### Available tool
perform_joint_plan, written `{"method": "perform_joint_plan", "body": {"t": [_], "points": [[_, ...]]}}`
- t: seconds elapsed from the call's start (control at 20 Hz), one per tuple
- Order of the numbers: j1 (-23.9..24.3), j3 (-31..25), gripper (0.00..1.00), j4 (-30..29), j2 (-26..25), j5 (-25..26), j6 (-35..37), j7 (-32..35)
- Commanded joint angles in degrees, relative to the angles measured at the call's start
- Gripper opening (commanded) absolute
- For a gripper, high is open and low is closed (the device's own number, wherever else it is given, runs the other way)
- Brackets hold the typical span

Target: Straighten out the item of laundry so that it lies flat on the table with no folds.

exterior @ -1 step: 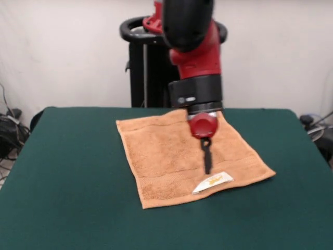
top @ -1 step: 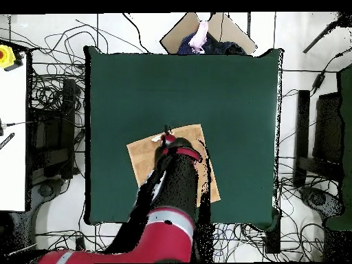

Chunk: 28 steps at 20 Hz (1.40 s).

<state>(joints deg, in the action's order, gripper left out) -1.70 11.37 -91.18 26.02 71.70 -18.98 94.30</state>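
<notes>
- Brown cardboard box (top @ -1 step: pixel 221 31) beyond one desk edge, holding pink and dark blue cloth (top @ -1 step: pixel 201 38).
- Tangled black cables (top @ -1 step: pixel 48 86) strewn over pale floor.
- Yellow box with red button (top @ -1 step: pixel 8 56) on a white surface (top @ -1 step: pixel 12 137).

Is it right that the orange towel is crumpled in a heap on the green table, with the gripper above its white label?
Not quite: the front view shows the towel spread nearly flat, not heaped. The rest holds: it lies on the green table, and the gripper hangs just above the white label.
</notes>
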Motion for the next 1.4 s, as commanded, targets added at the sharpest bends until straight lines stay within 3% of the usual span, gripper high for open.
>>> {"method": "perform_joint_plan", "body": {"t": [0.05, 0.3, 0.4, 0.45, 0.5, 0.65, 0.95, 1.25, 1.4], "points": [[5.51, -8.17, 1.00, 0.48, -3.59, 8.54, 3.70, 13.03], [6.45, -12.26, 1.00, 0.24, -2.73, 11.12, 7.48, 15.10], [5.91, -11.33, 1.00, 0.01, -1.95, 8.30, 8.07, 11.88], [3.67, -6.55, 1.00, 1.51, -2.71, 1.89, 4.87, 6.15], [2.69, -4.85, 1.00, 1.73, -2.78, -0.50, 3.69, 4.28], [5.43, -10.20, 1.00, -0.12, -1.27, 6.51, 5.93, 10.30], [5.14, -6.08, 1.00, 1.91, -1.79, -0.85, 1.52, 5.22], [7.32, -11.10, 1.00, 1.26, 0.31, 8.45, 4.37, 12.62], [7.03, -10.11, 1.00, 1.53, -0.07, 5.54, 3.58, 9.80]]}}
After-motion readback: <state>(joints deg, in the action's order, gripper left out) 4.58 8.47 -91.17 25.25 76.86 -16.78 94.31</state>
